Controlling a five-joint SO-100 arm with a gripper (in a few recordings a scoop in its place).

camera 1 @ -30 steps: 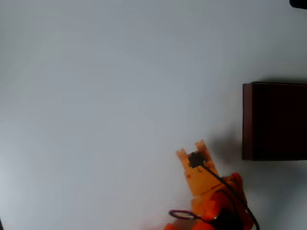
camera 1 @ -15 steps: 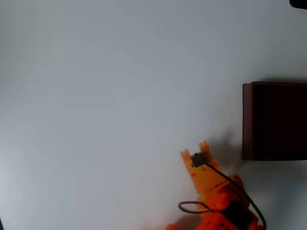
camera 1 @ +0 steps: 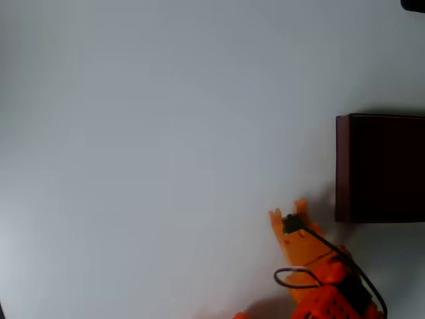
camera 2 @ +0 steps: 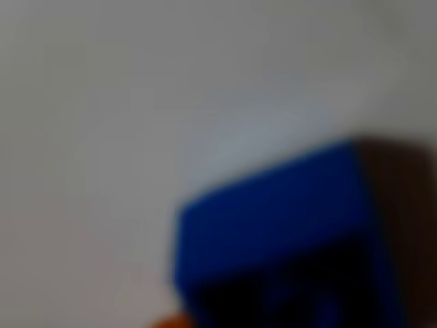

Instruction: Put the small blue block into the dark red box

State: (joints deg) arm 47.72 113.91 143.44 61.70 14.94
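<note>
**Block on the Counter Beside the Box Corner**

The small blue block (camera 2: 273,232), a saturated blue rectangular solid with flat faces and a crisp top edge, shows large and out of focus low in the wrist view. That closeness to the lens suggests it is at the fingers, resting on the pale counter (camera 2: 102,102). A dark form directly to its right in that view may be the box wall; blur prevents certainty. In the overhead view a dark speck sits between the orange tips, the black cable connector on the gripper.

The orange two-finger gripper (camera 1: 287,211) lies near the lower right of the overhead view, its fingers pointing up the picture with a narrow gap between them. They appear to be closing on the block, judged from both views together.

The dark red box (camera 1: 342,166), a large square container with maroon walls and a near-black interior, stands just right of the gripper, cut off by the picture's right edge. The gripper sits beside its lower left corner, outside the wall, so the block is not yet over the opening.
</note>
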